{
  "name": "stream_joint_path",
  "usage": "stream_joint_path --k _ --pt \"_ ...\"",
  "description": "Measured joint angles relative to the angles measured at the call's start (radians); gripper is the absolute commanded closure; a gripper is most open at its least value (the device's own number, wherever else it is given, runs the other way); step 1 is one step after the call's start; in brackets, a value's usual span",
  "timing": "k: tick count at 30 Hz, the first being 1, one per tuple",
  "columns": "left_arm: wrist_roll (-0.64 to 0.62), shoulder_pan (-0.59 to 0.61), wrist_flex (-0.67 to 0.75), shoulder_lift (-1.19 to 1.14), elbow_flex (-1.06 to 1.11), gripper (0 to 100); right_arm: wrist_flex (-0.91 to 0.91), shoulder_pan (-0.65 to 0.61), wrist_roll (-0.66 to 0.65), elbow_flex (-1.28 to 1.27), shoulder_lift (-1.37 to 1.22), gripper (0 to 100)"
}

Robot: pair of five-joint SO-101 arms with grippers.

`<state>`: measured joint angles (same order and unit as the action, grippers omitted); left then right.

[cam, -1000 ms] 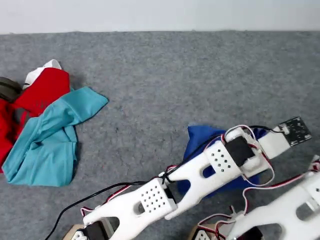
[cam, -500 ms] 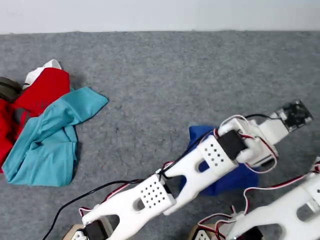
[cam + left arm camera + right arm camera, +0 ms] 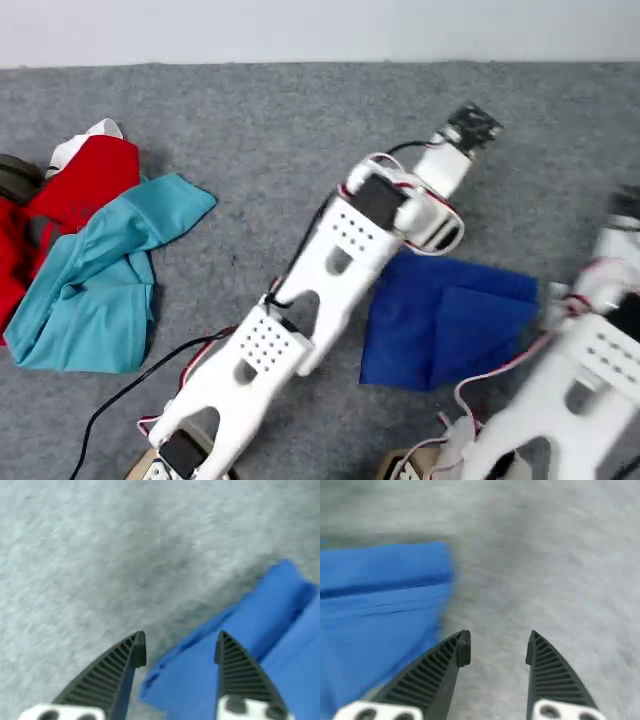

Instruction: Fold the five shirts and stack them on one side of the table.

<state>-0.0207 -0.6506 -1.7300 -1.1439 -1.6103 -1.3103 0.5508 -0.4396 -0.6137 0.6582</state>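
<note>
Now you are looking down on a grey felt table [image 3: 300,120] with two white arms reaching in from the near edge. The blue shirt [image 3: 450,320] is lying partly folded on the right side of the table, between the two arms. Your left arm [image 3: 330,260] is stretching diagonally toward the table's middle, with its wrist sitting over the far corner of the blue shirt. In the left wrist view, the left gripper [image 3: 181,642] is pointing down at that shirt's edge with its jaws spread and nothing between them; one finger is showing against blue cloth, the other against bare felt. Your right arm [image 3: 590,370] is standing just beside the shirt's right edge. In the right wrist view, the right gripper [image 3: 498,640] is also holding its jaws spread and gripping nothing, with the blue cloth lying beside one finger and grey felt under the gap.

Well apart, on the left side, a teal shirt [image 3: 95,270] is lying crumpled, overlapping a red shirt [image 3: 85,180]. A white garment [image 3: 80,145] is peeking out behind the red one.
</note>
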Motion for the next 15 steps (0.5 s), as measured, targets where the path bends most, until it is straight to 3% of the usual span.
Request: stream_joint_path --k 8,15 --pt "0.0 0.051 -0.005 -0.175 -0.002 78 0.077 -0.434 0.0 -0.107 0.0 79.4" --pt "-0.005 0.15 -0.005 -0.264 -0.002 78 0.224 -0.554 0.0 -0.255 0.0 79.4"
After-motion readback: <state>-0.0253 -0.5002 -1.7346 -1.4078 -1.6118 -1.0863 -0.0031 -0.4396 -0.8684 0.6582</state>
